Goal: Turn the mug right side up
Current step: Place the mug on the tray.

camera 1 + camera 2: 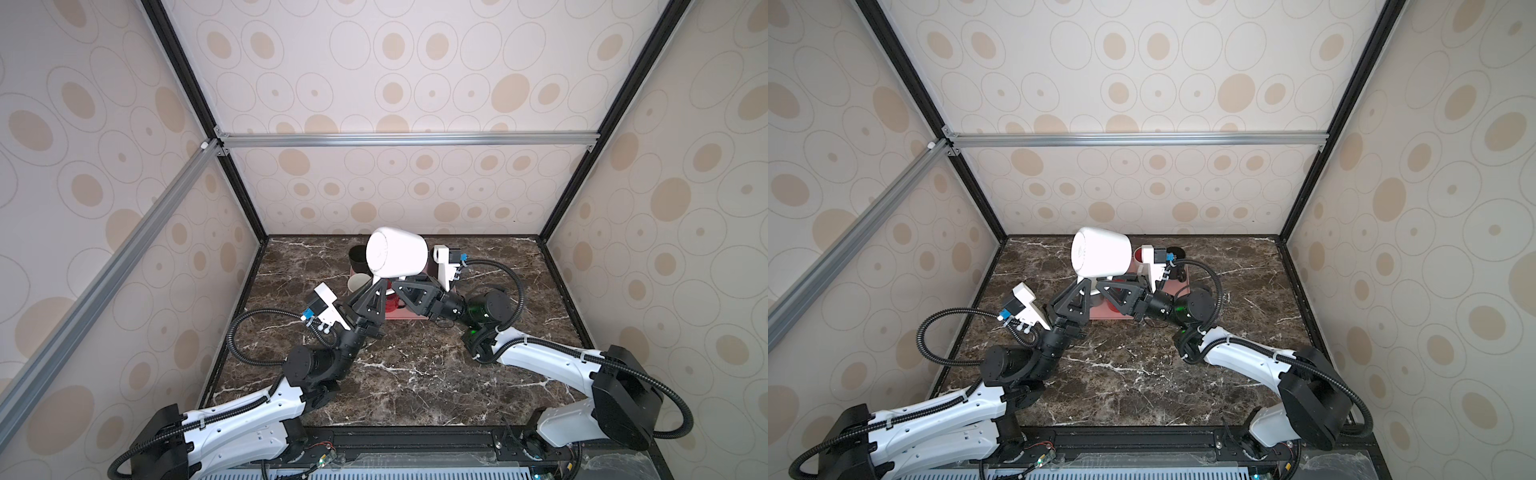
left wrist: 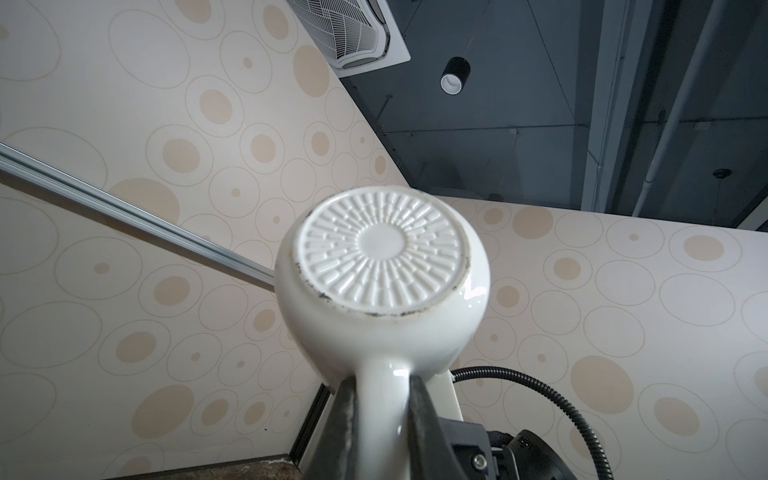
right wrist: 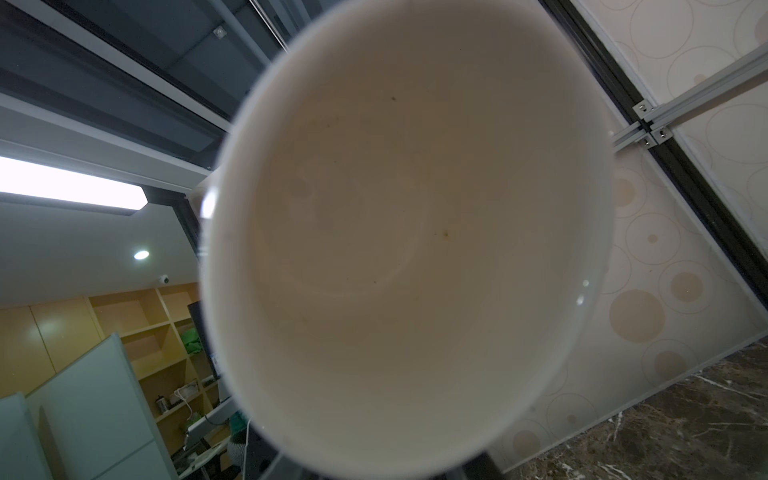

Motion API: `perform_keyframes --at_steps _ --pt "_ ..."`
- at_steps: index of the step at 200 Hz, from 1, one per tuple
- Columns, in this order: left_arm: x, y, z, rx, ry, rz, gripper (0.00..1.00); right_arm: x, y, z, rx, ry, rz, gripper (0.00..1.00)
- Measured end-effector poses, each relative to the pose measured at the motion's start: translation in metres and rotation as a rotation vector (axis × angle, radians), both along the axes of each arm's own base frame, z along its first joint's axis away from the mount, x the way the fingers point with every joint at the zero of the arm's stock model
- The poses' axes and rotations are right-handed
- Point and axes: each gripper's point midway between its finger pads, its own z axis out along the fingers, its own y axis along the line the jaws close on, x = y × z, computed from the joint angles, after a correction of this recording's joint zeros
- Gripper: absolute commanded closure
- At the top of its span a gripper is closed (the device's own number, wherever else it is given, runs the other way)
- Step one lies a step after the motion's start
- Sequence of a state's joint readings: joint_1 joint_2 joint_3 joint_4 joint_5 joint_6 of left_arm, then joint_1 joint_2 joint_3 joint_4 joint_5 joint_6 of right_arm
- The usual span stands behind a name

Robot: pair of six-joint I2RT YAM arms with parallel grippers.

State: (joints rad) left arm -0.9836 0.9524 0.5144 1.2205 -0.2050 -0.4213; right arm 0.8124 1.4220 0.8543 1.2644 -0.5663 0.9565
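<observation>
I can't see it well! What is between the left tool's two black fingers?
The handle of the white mug sits there, pinched by both fingers. The left wrist view shows it.

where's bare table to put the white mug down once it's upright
Bare marble table lies in the near middle, between the left arm and right arm, in front of the tray. Another strip lies between the tray and the left wall. The tray is crowded with cups, below the raised mug.
</observation>
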Motion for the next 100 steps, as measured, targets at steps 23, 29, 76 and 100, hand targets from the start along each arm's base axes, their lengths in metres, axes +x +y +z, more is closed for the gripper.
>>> perform_keyframes --at_steps 23,29,76,100 --pt "0.002 -0.001 -0.002 0.0 0.008 -0.001 1.0 0.003 0.001 -0.002 0.004 0.04 0.008 0.87" --pt "0.002 -0.001 -0.002 0.0 0.007 -0.001 1.0 0.003 0.0 0.001 0.012 0.034 0.005 0.92" --pt "0.004 0.001 -0.007 -0.002 0.035 -0.003 0.67 0.005 -0.001 -0.002 -0.008 0.055 -0.027 1.0" --pt "0.004 0.011 -0.013 -0.016 0.063 0.018 0.33 0.007 -0.007 -0.014 -0.081 0.06 -0.099 1.0"
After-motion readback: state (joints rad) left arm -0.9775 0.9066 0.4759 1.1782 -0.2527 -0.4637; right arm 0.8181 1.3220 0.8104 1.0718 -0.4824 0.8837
